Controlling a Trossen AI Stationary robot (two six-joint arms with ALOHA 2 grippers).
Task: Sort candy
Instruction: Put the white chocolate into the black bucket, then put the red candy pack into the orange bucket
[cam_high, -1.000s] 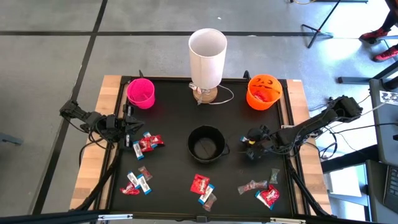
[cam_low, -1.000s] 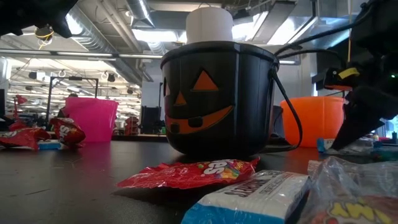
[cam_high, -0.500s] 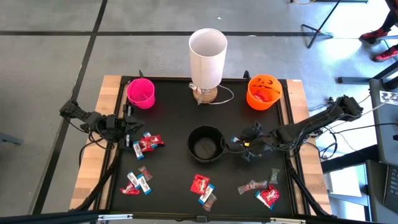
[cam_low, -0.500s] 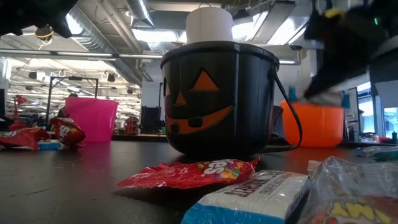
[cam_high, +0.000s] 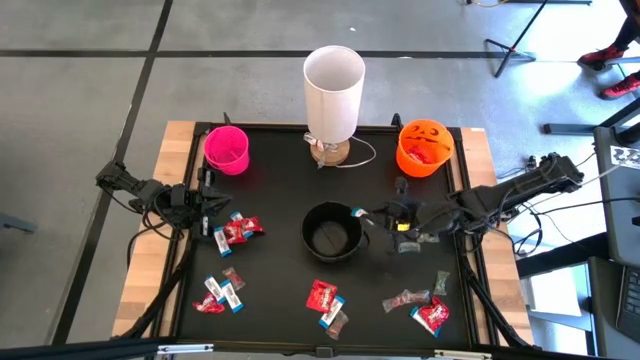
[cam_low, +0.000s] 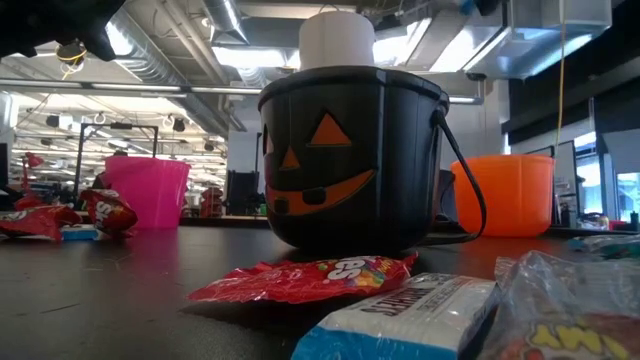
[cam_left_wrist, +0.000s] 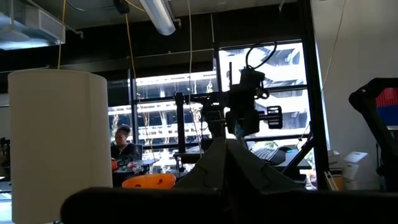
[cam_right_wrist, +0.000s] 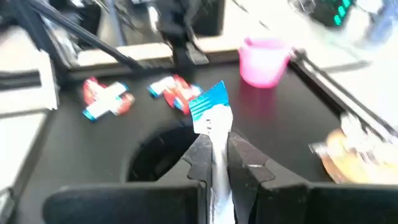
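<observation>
Carry step: right gripper (cam_right_wrist: 214, 163), fingers pinched on a blue-and-white candy bar (cam_right_wrist: 210, 112), hangs just beside black pumpkin bucket (cam_high: 331, 232) rim; next it needs shifting over the opening, then release; left gripper (cam_high: 205, 203) closed, empty, parked at desk (cam_high: 280, 190) edge.

Two dark, slender jointed arms, black cables trailing off the table edges. Right gripper (cam_high: 372, 217): black tapered fingers (cam_right_wrist: 200, 157), yellow marking at wrist. Left gripper (cam_high: 212, 206): same dark build.

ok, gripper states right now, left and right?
Left gripper: shut, empty, parked at the table's left edge.
Right gripper: shut on a blue-and-white silvery wrapped candy bar, beside the black pumpkin bucket.
</observation>
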